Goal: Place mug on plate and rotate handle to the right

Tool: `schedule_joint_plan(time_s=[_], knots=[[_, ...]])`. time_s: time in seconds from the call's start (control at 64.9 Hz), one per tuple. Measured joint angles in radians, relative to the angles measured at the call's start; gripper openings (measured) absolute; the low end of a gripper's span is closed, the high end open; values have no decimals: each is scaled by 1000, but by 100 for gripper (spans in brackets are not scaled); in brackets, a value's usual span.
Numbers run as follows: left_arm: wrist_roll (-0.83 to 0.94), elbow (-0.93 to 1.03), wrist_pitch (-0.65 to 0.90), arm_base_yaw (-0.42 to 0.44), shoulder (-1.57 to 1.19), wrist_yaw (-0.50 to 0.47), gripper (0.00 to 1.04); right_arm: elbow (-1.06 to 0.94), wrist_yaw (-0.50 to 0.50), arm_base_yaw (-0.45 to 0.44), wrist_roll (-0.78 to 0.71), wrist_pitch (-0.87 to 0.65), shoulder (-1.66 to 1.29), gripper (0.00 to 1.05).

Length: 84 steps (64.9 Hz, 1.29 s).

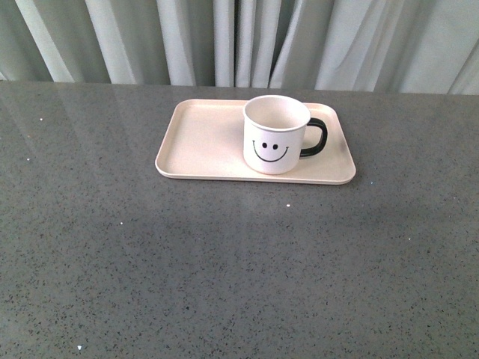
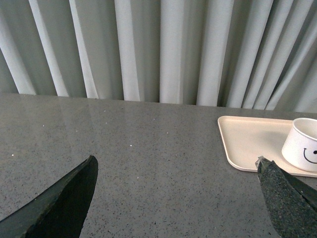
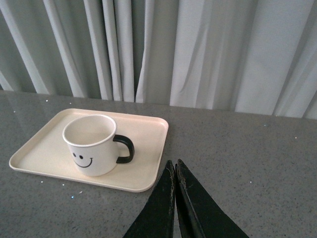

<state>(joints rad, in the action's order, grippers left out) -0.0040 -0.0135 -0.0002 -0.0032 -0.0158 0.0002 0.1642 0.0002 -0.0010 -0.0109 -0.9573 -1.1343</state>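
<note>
The white mug [image 1: 275, 134] with a black smiley face stands upright on the right half of the pale pink plate [image 1: 202, 146]. Its black handle [image 1: 316, 137] points right. Neither arm shows in the front view. In the left wrist view my left gripper [image 2: 176, 166] is open and empty over the table, left of the plate [image 2: 245, 144] and mug [image 2: 303, 145]. In the right wrist view my right gripper [image 3: 174, 163] is shut and empty, just off the plate's [image 3: 143, 148] near right corner, apart from the mug [image 3: 91, 144] and its handle [image 3: 125, 148].
The grey speckled table [image 1: 224, 262] spreads wide around the plate. Pale pleated curtains [image 1: 239, 37] hang along its far edge.
</note>
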Motion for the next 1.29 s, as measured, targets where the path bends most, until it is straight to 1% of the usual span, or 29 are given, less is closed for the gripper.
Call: schedule_joint_plan(time_s=[0.046,0.108,0.185,0.678,0.786,1.063,1.294], knots=[[0,0,0,0,0,0,96,-16,0,0,0,12,26,2],[0,0,0,0,0,0,96,-54,0,0,0,-36,34,2],[0,0,0,0,0,0,96,-84,0,0,0,-15,64,2],[0,0,0,0,0,0,96,-144,0,0,0,297,452,2],[0,0,0,0,0,0,96,-145,0,0,0,391,555,2],[0,0,0,0,0,0,96,-145,0,0,0,542,717,2],[0,0,0,0,0,0,96,-145,0,0,0,640,818,2]])
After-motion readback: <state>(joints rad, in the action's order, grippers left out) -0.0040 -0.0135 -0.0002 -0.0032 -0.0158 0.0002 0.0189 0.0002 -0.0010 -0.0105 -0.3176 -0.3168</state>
